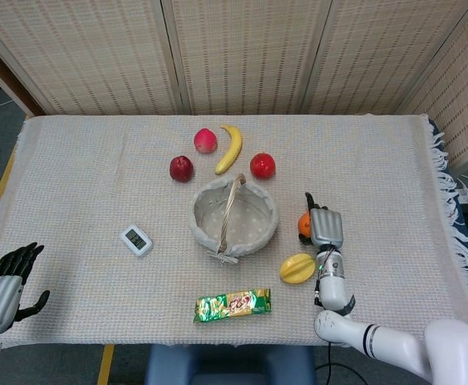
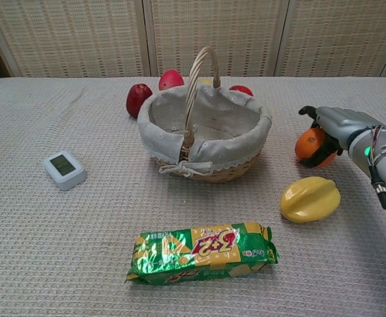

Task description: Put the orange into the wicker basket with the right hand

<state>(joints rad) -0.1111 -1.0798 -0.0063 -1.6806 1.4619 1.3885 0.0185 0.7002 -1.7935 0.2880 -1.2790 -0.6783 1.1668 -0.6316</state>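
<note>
the robot's right hand (image 2: 332, 129) wraps around the orange (image 2: 308, 143) on the woven table cloth (image 1: 98, 176), fingers on the far side and thumb low on the near side in the chest view — a grip that looks closed on the fruit, though the orange appears to sit on the cloth, not yet lifted. from above, in the head view, the right hand (image 1: 324, 226) covers most of the orange (image 1: 304, 225), leaving only a sliver of peel showing at the hand's left edge.

the move ahead turns on one relation: the wicker basket (image 1: 262, 233) lies to the left of the held orange, near but apart, with its lined rim (image 2: 259, 125) facing the hand. the basket's handle (image 2: 196, 72) runs front to back, so the side toward the hand stands open — a lift and a short carry leftward over the rim would likely do it.

a yellow star-shaped fruit (image 2: 310, 199) rests just in front of the orange, close enough to be nudged if the wrist dips.

the left hand (image 1: 6, 285) rests open above the near left table corner, well apart from everything.
</note>
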